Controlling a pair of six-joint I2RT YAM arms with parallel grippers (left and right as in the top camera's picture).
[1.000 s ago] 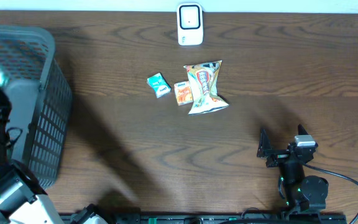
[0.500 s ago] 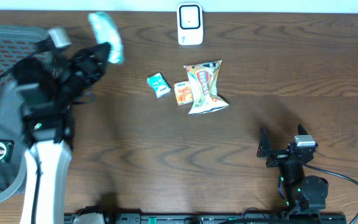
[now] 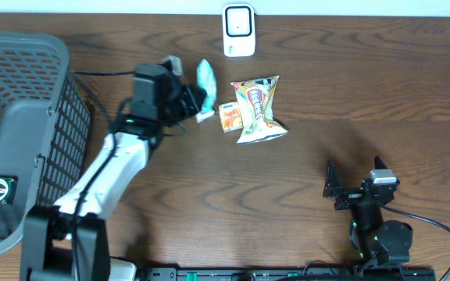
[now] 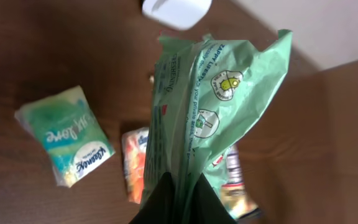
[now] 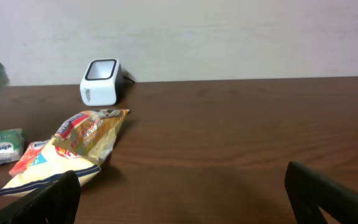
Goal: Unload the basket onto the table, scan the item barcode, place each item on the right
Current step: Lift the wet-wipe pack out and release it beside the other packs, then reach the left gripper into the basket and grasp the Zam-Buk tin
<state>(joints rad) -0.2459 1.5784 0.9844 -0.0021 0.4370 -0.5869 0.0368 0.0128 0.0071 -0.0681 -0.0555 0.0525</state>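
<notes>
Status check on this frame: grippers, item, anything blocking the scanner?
Left gripper shut on green packet; right gripper open, off to the side. Packet in the air, short of the scanner. Nothing between them; snack bag, tissue pack alongside.

Dark brown wooden table (image 3: 381,86), grain in long wavy bands along its length. Beyond the far edge, a plain pale wall (image 5: 229,37), off-white and evenly lit. Soft, diffuse light from above; a faint sheen on the tabletop, blurred shadows over the wood at lower left and centre right.
</notes>
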